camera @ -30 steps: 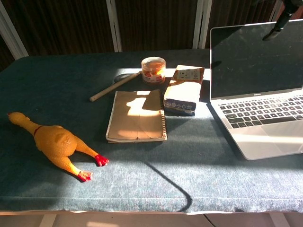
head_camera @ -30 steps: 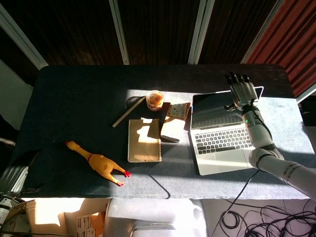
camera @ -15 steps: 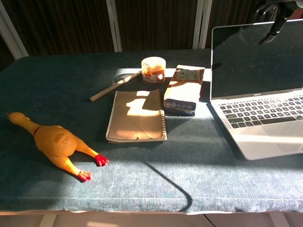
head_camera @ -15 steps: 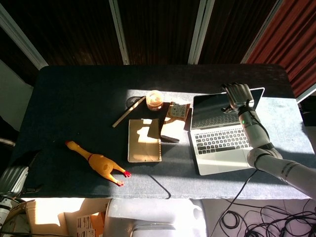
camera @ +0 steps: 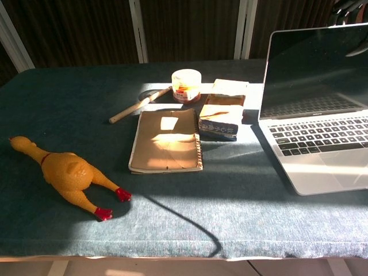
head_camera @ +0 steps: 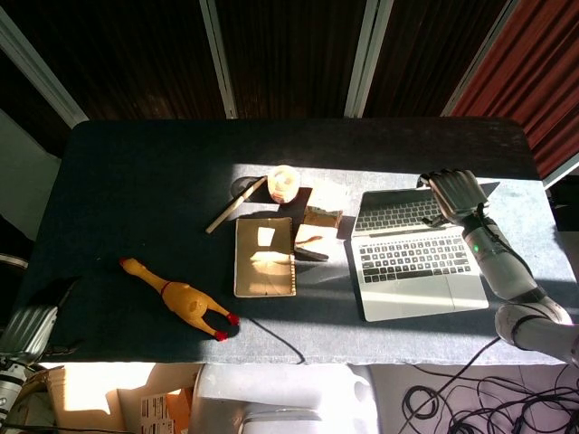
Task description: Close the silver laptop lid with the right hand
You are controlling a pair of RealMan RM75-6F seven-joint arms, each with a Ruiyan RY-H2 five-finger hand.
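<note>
Right hand point(head_camera: 455, 192), fingers curled over the lid's point(camera: 319, 69) top edge, upper right; stiff hinge, thin glass — push there gently.

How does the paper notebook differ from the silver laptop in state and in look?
The notebook lies shut and flat, while the laptop stands open, with the right robot hand on its lid's top edge. The notebook's cover is tan; the laptop is silver with black keys. Both rest on the table.
</note>
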